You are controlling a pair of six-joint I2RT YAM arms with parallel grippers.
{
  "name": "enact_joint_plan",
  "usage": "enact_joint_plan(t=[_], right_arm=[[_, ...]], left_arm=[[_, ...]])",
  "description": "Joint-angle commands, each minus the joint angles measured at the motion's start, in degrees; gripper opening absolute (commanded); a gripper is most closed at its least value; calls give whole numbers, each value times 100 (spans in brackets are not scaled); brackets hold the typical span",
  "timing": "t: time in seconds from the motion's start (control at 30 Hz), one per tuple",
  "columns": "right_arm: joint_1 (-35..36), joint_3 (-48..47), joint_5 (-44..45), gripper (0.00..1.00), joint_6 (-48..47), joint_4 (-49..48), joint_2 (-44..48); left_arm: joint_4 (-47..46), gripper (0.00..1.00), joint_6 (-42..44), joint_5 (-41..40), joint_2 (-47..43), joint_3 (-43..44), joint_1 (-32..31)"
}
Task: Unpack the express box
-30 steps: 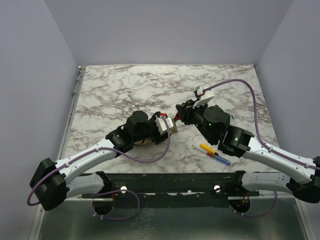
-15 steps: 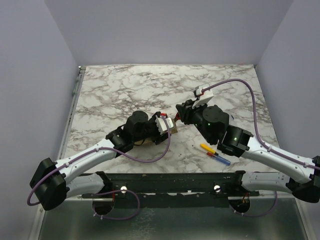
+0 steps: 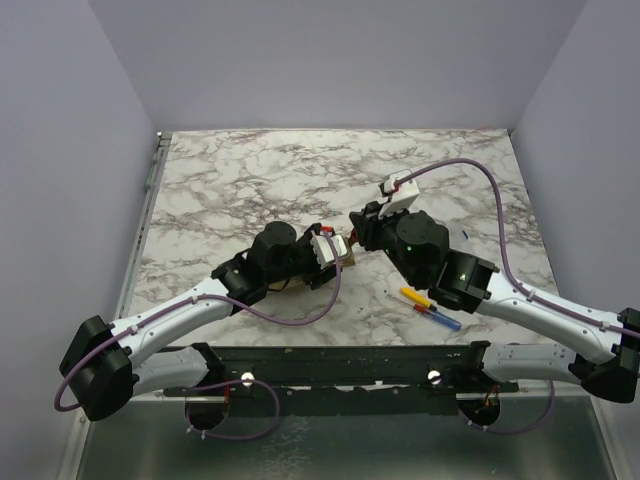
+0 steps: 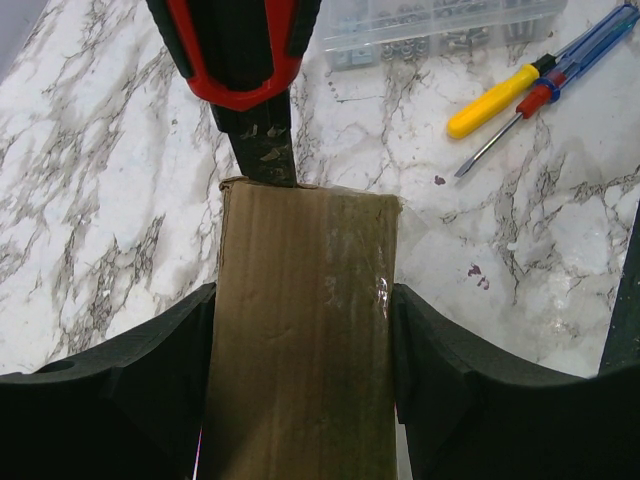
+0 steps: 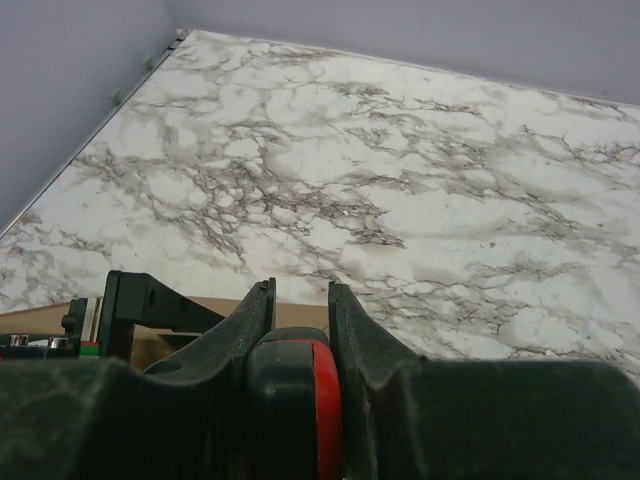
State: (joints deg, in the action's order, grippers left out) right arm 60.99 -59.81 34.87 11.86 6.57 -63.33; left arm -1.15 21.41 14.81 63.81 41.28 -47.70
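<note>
The express box (image 4: 300, 380), a flat brown cardboard mailer, is shown held up above the marble table (image 3: 250, 180), near the middle of the near half. It is clamped across its width by the left gripper (image 3: 336, 250), whose black fingers (image 4: 160, 370) are pressed against the two long sides. A strip of clear tape (image 4: 355, 265) is seen along the box's far right part, overhanging the far corner. In the top view only a small brown patch of the box is visible beneath the left wrist; the rest is hidden by the arm.

The far edge of the box, close to its left corner, is met by the dark blade (image 4: 264, 150) of a red-and-black cutter (image 4: 240, 50). The cutter's handle is gripped by the right gripper (image 5: 300, 293), the fingers (image 5: 352, 325) being closed tightly on either side of it. Whether the blade has entered the cardboard cannot be told.

Beyond the box, in the left wrist view, a clear plastic compartment case (image 4: 440, 22) is seen lying on the table. Just beside it, to the right, a yellow-handled screwdriver (image 4: 495, 100) and a blue-handled screwdriver (image 4: 565, 60) are laid roughly parallel, touching or nearly so. In the top view both screwdrivers are seen near the right forearm.
</note>
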Motion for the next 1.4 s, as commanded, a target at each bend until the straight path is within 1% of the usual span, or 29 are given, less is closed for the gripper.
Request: enact_joint_plan(t=[0.0,0.2,0.4,0.5,0.6,0.8,1.07,1.17,1.23,1.37], right_arm=[[-38,40,131,1,-33,-21,-83],[48,22,352,1,27,128,-217],[341,70,594,1,-8,337,-197],[562,75,888,1,-26,499,-250],[624,-2,980,1,148,910,-332],[794,23,1143,1,383,1239,-313],[827,608,1197,0,808,904,-299],[827,909,1291,0,745,554,-343],[828,884,1358,1,754,637,-341],[835,922,1216,0,413,480,51]], left_arm=[[-433,20,-67,24,-98,36,-19],[-507,13,-372,-281,59,188,-6],[-478,13,-578,-522,235,302,52],[-456,13,-674,-578,287,366,120],[-450,13,-752,-597,307,401,201],[-470,12,-857,-622,348,425,311],[-504,10,-834,-590,280,407,392],[-522,10,-819,-521,242,372,392],[-525,10,-817,-524,229,370,389],[-527,10,-790,-477,177,330,395]])
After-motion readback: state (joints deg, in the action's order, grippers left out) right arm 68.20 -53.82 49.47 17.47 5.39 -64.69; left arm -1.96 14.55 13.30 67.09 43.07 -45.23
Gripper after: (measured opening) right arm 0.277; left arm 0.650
